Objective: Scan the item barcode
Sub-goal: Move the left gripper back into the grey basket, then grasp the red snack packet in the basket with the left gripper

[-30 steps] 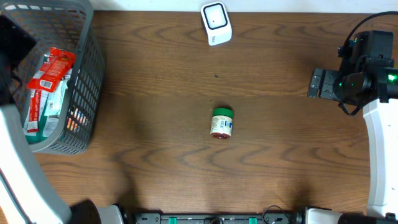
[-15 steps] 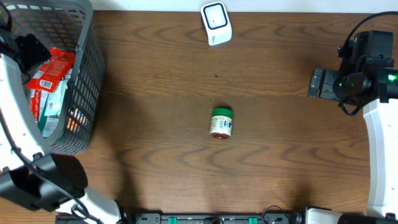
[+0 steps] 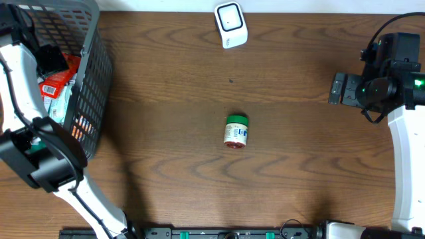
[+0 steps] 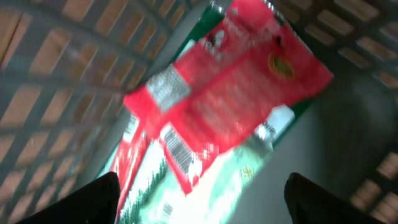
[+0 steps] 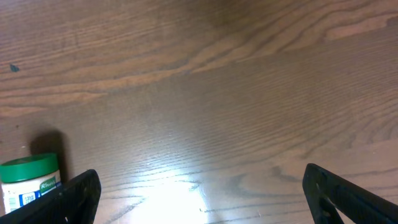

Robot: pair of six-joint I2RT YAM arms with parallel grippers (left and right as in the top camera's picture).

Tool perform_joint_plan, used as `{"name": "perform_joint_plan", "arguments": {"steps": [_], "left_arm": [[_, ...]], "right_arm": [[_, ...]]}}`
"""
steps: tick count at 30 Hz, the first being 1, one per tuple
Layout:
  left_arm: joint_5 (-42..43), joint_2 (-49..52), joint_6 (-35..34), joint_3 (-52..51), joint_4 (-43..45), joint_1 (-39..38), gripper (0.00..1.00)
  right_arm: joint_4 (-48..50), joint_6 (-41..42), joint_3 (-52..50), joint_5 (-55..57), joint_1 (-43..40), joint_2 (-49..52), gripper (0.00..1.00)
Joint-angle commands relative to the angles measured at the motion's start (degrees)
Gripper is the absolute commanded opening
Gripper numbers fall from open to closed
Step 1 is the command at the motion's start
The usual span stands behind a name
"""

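Green-lidded jar [image 3: 236,131] lies centrally, possibly on its side.

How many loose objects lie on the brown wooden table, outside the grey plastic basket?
2: a small green-lidded jar near the centre, a white rounded scanner at the far edge. More could be hidden from view.
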Motion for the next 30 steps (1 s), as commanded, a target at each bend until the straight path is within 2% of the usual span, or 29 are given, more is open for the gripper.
{"name": "perform_joint_plan", "arguments": {"steps": [1, 10, 23, 25, 28, 30], "left_arm": [[0.4, 2.8, 6.6, -0.1, 2.4, 0.0, 0.82], [0.5, 8.1, 8.3, -0.1, 7.9, 0.0, 0.81], [0.9, 15.4, 10.4, -0.1, 8.3, 0.0, 0.81], [0.8, 15.2, 10.4, -0.1, 8.5, 0.0, 0.75], [0.8, 15.0, 10.4, -0.1, 8.5, 0.0, 0.47], [0.8, 14.8, 10.4, -0.1, 8.5, 0.0, 0.33]], "right_arm": [[0.1, 0.9, 0.6, 0.5, -0.1, -0.1, 0.99], [0.1, 0.9, 0.6, 0.5, -0.1, -0.1, 0.99], [0.1, 0.8, 0.6, 0.5, -0.1, -0.1, 0.99], [0.1, 0.8, 0.6, 0.5, -0.1, -0.1, 0.99], [0.1, 0.8, 0.6, 0.5, -0.1, -0.1, 0.99], [0.1, 0.9, 0.6, 0.5, -0.1, -0.1, 0.99]]}}
